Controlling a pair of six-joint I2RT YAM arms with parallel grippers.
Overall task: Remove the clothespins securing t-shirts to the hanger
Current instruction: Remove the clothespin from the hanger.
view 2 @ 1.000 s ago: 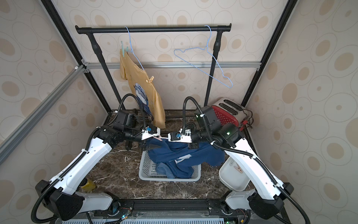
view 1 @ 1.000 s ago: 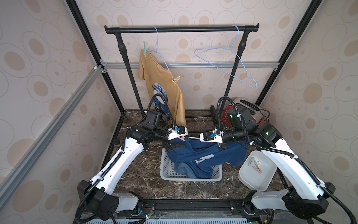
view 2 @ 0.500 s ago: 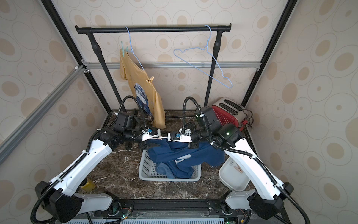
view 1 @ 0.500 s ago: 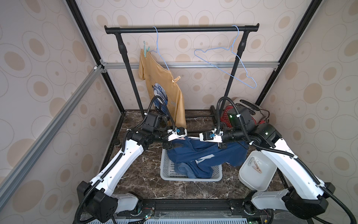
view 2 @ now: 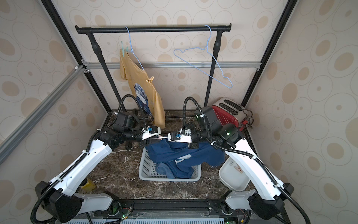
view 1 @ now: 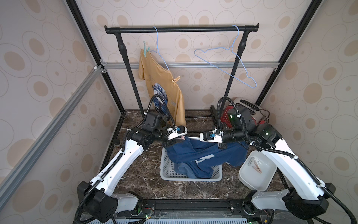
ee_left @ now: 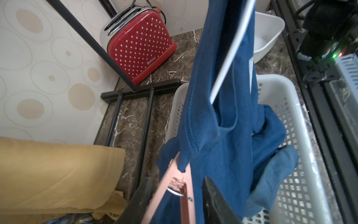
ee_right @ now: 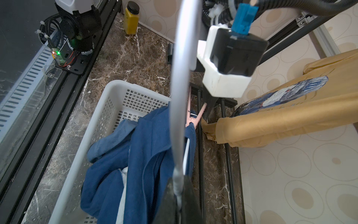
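Bracketing the pink clothespin (ee_left: 171, 186), the left gripper (ee_left: 178, 182) has its two black fingers (ee_left: 141, 197) on either side of the pin's splayed legs. One finger sits against a leg, the other shows a sliver of blue cloth in between, and I cannot tell whether it is squeezing. The pin's nose bites a fold of the navy t-shirt (ee_left: 222, 135) just ahead of those fingertips. The right gripper (ee_right: 178, 192) faces the left one and is pressed together on the rod of the white hanger (ee_right: 180, 77), which carries that navy shirt. The shirt hangs below both grippers and drapes into the white basket (view 1: 168, 175) beneath them, where a lighter blue t-shirt (view 1: 184, 171) lies crumpled. Behind and above the left gripper, the mustard t-shirt (view 1: 160, 81) hangs on a light-blue hanger (view 1: 160, 56) from the rack rail (view 1: 193, 29). It is pinned by a teal clothespin (view 1: 145, 50) at the high shoulder and a yellow clothespin (view 1: 175, 79) at the low one. A bare light-blue hanger (view 1: 228, 64) hangs above the right gripper. Loose clothespins (view 1: 256, 167) lie in the white bin (view 1: 251, 184) under the right forearm, and a red dotted toaster (ee_left: 139, 50) stands behind the right arm.
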